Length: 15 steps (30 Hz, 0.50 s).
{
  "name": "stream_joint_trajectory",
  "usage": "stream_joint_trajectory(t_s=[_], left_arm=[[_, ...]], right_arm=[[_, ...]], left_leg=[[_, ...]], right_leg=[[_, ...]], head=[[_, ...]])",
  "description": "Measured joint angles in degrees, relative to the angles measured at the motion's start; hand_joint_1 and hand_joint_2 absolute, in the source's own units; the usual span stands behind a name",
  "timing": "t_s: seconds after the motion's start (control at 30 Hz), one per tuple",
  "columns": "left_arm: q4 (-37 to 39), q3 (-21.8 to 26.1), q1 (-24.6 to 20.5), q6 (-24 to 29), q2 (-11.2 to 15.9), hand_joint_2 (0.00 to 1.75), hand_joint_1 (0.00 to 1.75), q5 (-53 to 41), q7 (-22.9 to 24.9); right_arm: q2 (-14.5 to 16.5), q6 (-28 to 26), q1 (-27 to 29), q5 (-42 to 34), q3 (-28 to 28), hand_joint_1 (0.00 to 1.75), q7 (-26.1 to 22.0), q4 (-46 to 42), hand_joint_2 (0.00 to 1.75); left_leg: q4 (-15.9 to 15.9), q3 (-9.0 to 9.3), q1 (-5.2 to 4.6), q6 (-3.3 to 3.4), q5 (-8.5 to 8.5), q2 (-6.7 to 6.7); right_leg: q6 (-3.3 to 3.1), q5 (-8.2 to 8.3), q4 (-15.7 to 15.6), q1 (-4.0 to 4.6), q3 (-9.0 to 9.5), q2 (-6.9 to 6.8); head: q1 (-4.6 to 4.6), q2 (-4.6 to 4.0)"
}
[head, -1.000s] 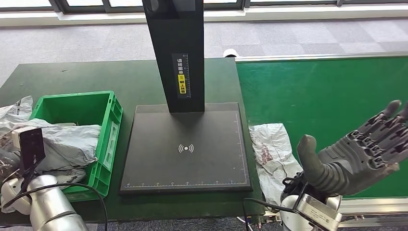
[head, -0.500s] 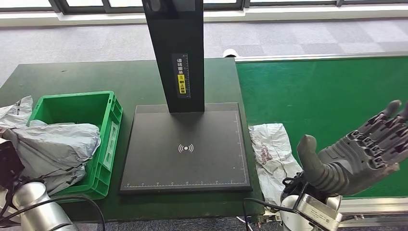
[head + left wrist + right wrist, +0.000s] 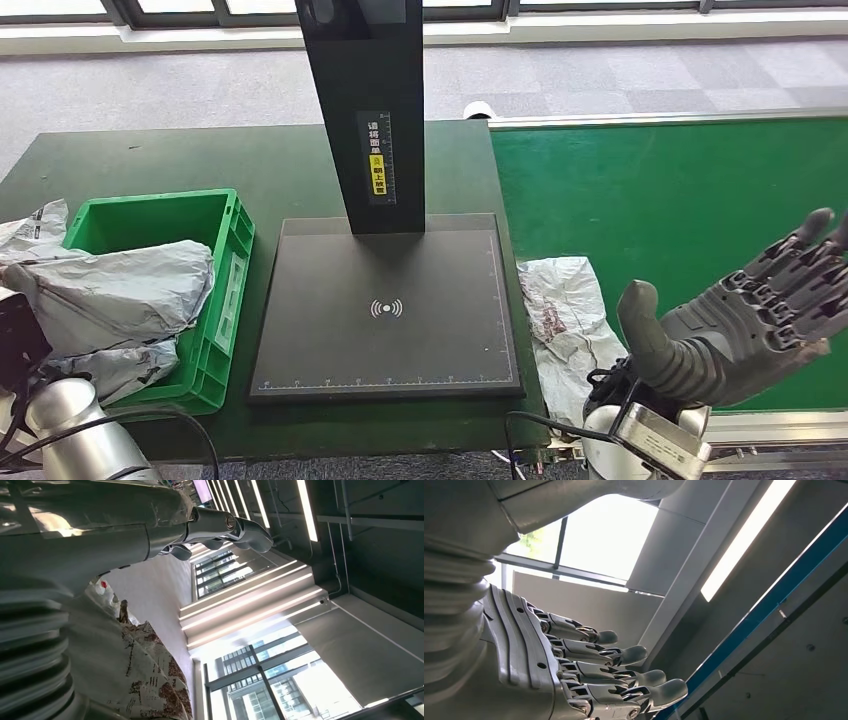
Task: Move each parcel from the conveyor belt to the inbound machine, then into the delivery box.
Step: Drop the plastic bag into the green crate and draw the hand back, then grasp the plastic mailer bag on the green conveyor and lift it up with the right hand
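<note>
Two crumpled grey plastic mailer parcels are visible. One (image 3: 115, 295) is draped over the green plastic delivery crate (image 3: 228, 262) at the left, its near end cut off. The other, printed white-grey parcel (image 3: 563, 318) lies between the black scanner platform (image 3: 388, 310) and green conveyor belt (image 3: 680, 210). The right hand (image 3: 745, 320) is spread and holds nothing. The left hand (image 3: 85, 535) presses against wrinkled parcel film; whether it grips is unclear.

Dark green table (image 3: 150, 160) — green crate (image 3: 228, 250), black scanner base (image 3: 385, 310), crumpled parcel (image 3: 565, 315)

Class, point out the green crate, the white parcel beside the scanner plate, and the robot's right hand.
green crate (image 3: 236, 262), head view, right wall.
white parcel (image 3: 565, 325), head view, crumpled middle.
right hand (image 3: 745, 325), head view, palm.
</note>
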Motion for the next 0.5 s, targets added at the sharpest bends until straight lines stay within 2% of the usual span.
stream_joint_trajectory(t_s=[0.37,0.5], left_arm=[[-0.45,-0.1,0.0,0.0,0.0,1.75,0.0,0.06,-0.03],[-0.63,-1.55,0.18,0.0,0.0,1.75,0.0,0.49,-0.05]], right_arm=[[0.0,0.01,0.0,-0.02,0.0,0.0,0.0,0.0,1.75],[0.0,-0.01,0.12,-0.11,-0.7,0.0,0.01,0.0,1.75]], left_leg=[[0.0,0.03,0.0,0.0,0.0,0.0],[0.0,0.04,0.0,0.0,0.0,-0.03]], right_leg=[[0.0,0.0,0.0,0.0,0.01,0.0],[0.0,0.0,0.0,0.0,0.04,-0.02]], head=[[-0.01,0.0],[0.01,0.0]])
